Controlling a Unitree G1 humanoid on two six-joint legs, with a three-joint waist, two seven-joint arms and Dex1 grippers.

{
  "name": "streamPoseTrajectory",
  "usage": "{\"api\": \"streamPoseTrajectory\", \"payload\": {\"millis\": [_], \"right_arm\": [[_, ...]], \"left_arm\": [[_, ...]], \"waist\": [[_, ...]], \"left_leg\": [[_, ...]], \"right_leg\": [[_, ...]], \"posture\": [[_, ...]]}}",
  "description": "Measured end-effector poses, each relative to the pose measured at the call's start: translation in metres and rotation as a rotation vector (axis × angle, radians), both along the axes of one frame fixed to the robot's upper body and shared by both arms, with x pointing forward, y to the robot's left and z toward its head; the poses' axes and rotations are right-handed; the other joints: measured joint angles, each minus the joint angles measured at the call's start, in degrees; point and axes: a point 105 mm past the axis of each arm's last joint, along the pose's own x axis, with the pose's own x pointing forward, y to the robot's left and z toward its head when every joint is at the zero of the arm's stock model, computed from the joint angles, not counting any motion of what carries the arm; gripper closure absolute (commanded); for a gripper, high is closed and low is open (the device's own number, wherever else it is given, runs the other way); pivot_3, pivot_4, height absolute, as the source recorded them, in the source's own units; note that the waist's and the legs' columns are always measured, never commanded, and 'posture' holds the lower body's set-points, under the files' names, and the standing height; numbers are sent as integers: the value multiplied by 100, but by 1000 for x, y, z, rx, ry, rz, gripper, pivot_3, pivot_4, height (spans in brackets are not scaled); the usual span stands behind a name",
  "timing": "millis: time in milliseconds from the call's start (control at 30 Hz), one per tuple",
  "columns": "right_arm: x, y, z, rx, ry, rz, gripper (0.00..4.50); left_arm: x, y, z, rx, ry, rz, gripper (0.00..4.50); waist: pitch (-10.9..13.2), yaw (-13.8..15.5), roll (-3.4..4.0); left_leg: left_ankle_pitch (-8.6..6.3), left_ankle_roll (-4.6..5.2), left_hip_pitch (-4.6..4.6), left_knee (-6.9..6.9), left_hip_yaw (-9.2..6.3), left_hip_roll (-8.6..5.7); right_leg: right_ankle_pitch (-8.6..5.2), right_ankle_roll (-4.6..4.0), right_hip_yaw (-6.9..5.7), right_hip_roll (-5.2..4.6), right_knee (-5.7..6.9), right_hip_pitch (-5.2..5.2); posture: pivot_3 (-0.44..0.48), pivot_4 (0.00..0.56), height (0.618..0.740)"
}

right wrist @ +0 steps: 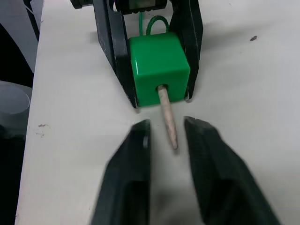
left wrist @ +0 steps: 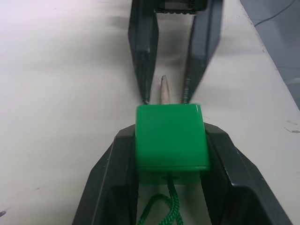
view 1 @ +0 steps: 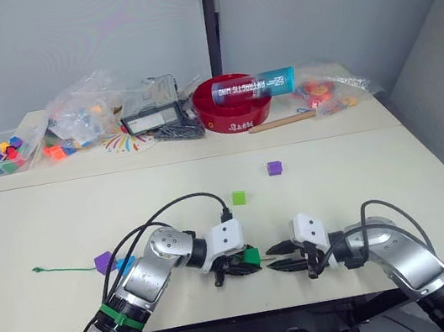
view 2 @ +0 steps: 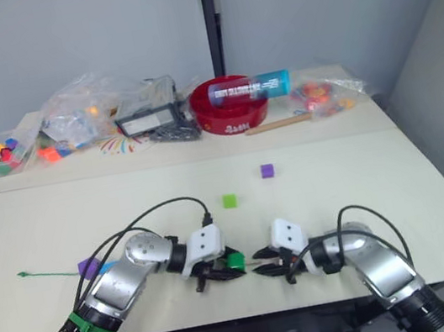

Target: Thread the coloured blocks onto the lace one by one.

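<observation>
Two cubes look threaded already, going by the left eye view: a purple cube (view 1: 103,262) and a sky blue cube (view 1: 125,265) sit right together on the lace (view 1: 64,267), well out past the left arm from the dark green cube (view 1: 251,256). The lace's free end trails further out that way on the tabletop (view 1: 44,221). The left end effector (view 1: 241,265) is clamped on the dark green cube, and the right end effector (view 1: 282,257) faces it just beside, fingers apart.

Right eye view shows the same setup. Still loose: a light green cube (view 2: 230,201) just beyond the dark green one, and a second purple cube (view 2: 267,171) further back again. So two are left after this one, by the look of it.

Left wrist view: the dark green cube is squeezed between both black fingers (left wrist: 108,180), green lace going into its near face and the pale tip (left wrist: 165,90) poking out the far side, between the other end effector's fingers.

Right wrist view is the clearest. The tip (right wrist: 168,116) is through the cube's hole and lies in the gap between the right end effector's open fingers (right wrist: 130,164), not gripped yet. Cube three is roughly half done: pierced, but the lace hasn't been pulled through.
</observation>
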Motion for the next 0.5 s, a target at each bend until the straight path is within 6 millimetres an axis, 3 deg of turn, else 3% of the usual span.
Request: {"api": "streamPoseTrajectory", "payload": {"millis": [33, 367, 500], "right_arm": [[0, 0, 1, -2, -3, 4, 4483], [0, 3, 1, -16, -14, 37, 4500], [1, -2, -1, -34, -19, 38, 4500]], "left_arm": [[0, 0, 0, 1, 1, -2, 3289], [-1, 3, 1, 18, -1, -16, 3289], [-1, 17, 3, 44, -12, 4, 3289]], "waist": [[0, 2, 0], [0, -2, 0], [0, -9, 0]], "left_leg": [[0, 0, 0, 0, 0, 0], [0, 0, 0, 0, 0, 0], [0, 0, 0, 0, 0, 1]], "right_leg": [[0, 0, 0, 0, 0, 0], [0, 0, 0, 0, 0, 0], [0, 0, 0, 0, 1, -1]], "posture": [[0, 150, 731], [0, 150, 731], [0, 150, 731]]}}
